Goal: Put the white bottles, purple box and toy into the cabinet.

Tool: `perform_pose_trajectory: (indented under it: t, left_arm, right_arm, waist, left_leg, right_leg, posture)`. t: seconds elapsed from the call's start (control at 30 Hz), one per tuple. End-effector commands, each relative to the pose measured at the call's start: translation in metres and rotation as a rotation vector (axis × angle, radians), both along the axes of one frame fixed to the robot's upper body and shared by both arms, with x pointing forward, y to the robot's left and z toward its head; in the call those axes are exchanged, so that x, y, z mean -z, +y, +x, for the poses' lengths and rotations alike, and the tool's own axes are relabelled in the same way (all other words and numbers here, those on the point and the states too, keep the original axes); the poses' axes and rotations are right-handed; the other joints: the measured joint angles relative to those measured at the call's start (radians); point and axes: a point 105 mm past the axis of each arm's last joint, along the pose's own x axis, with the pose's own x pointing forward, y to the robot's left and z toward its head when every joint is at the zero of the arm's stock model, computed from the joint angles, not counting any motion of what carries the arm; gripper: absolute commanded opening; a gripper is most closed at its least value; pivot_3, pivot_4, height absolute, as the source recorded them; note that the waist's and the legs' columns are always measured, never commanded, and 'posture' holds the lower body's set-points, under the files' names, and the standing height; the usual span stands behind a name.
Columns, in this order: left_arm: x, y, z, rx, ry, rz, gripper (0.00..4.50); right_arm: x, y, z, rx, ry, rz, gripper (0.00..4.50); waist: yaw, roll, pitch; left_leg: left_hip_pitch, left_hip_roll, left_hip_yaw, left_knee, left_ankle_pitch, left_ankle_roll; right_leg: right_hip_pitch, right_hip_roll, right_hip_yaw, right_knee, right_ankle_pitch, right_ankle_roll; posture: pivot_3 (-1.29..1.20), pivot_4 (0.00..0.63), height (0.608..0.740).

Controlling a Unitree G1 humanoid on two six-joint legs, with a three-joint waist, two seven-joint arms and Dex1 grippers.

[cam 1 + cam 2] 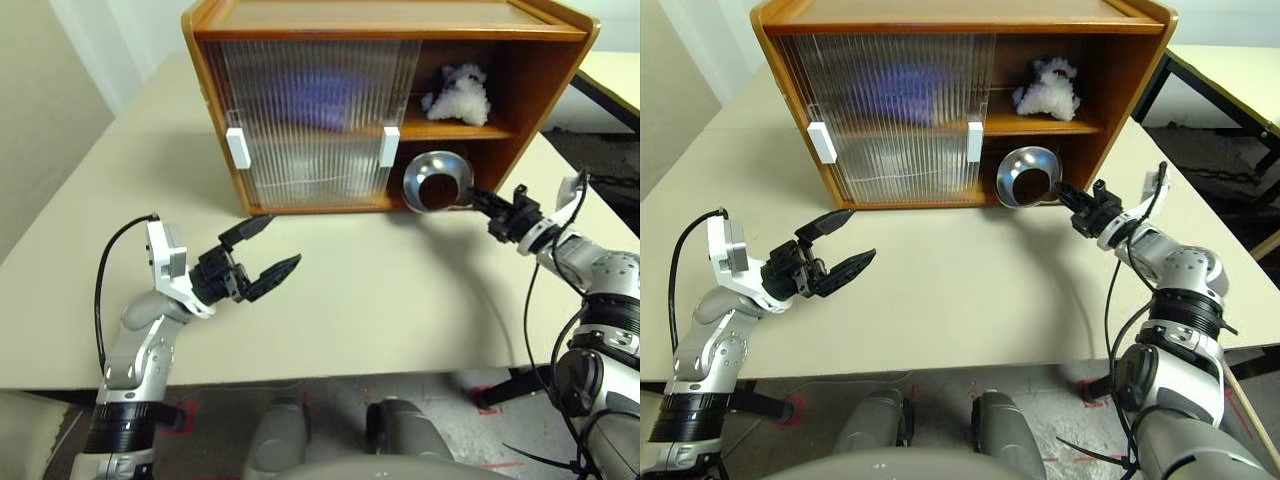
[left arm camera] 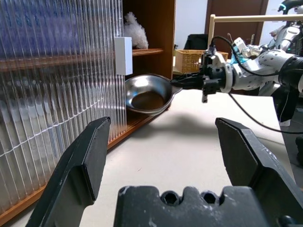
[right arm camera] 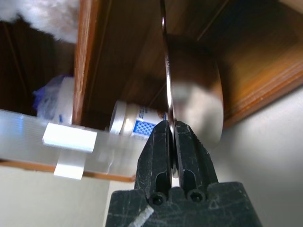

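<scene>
The wooden cabinet (image 1: 390, 20) stands at the back of the table, its ribbed sliding doors (image 1: 310, 120) covering the left side and its right side open. The toy (image 1: 457, 93), a white plush, sits on the upper shelf. The purple box (image 1: 315, 95) shows as a lilac blur behind the door. One white bottle (image 3: 130, 124) lies on the lower shelf. My right gripper (image 1: 478, 195) is shut on the rim of a metal dish (image 1: 437, 180), held tilted at the lower shelf's opening. Over the table's front left, my left gripper (image 1: 284, 240) is open with nothing in it.
Two white handles (image 1: 238, 148) stick out from the doors. The table's front edge (image 1: 330, 378) runs below both arms. A second table (image 1: 610, 70) stands to the right, and a wicker basket (image 2: 189, 59) sits beyond it.
</scene>
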Motion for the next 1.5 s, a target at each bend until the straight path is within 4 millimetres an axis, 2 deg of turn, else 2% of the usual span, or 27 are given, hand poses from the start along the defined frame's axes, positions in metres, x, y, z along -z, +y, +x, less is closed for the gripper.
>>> perform_pose_trajectory:
  t: [0.03,0.43,0.67,0.93,1.1,1.37,1.5]
  left_arm:
    - [0.003,0.002,0.000,-0.011,0.009,0.012,4.50]
    - [0.003,0.002,-0.002,-0.021,0.007,0.013,4.50]
    - [0.003,0.002,-0.002,-0.021,0.005,0.015,4.50]
    - [0.004,0.001,-0.002,-0.014,0.008,0.015,4.50]
    - [0.004,0.000,-0.001,-0.007,0.006,0.024,4.50]
    - [0.005,0.000,-0.003,-0.002,0.012,0.027,4.50]
    - [0.005,0.000,-0.002,0.000,0.013,0.026,4.50]
  right_arm:
    - [0.001,0.002,0.013,0.047,-0.005,0.007,0.00]
    - [0.008,0.009,0.048,0.233,0.022,0.077,0.00]
    - [0.011,0.020,0.057,0.252,0.035,0.085,0.00]
    - [0.008,0.018,0.062,0.298,0.019,0.080,0.00]
    - [0.007,0.016,0.063,0.321,-0.005,0.064,1.48]
    - [0.008,0.008,0.058,0.297,-0.045,0.020,4.47]
    - [0.012,0.002,0.049,0.242,-0.067,-0.084,4.47]
  waist:
    - [0.000,0.000,0.000]
    - [0.002,0.002,-0.001]
    - [0.002,0.003,-0.002]
    - [0.002,0.003,-0.002]
    - [0.001,0.003,-0.002]
    - [0.001,0.004,-0.002]
    - [0.003,0.004,-0.002]
  left_leg:
    - [0.000,0.000,0.000,0.000,0.000,0.000]
    - [0.000,0.000,0.000,0.000,0.000,0.000]
    - [0.000,0.000,0.000,-0.001,0.000,0.000]
    - [0.000,0.000,0.000,-0.001,0.000,0.000]
    - [0.000,0.000,0.000,-0.001,0.000,0.000]
    - [0.000,0.000,0.000,-0.001,0.000,0.000]
    - [0.000,0.000,0.000,-0.001,0.000,0.000]
  right_leg:
    - [0.000,0.000,0.000,0.000,0.000,0.000]
    - [0.000,0.000,0.000,0.000,0.000,-0.001]
    - [0.000,0.000,0.000,0.000,0.002,-0.002]
    - [0.000,0.000,0.000,0.000,0.002,-0.003]
    - [0.000,0.000,0.000,0.000,0.002,-0.003]
    - [-0.001,0.000,0.000,0.000,0.002,-0.003]
    - [-0.001,0.000,0.000,-0.001,0.002,-0.003]
  posture:
    - [0.24,0.004,0.740]
    - [0.25,0.004,0.740]
    - [0.25,0.000,0.740]
    - [0.25,0.000,0.740]
    - [0.24,0.000,0.740]
    - [0.24,0.000,0.740]
    - [0.23,0.000,0.740]
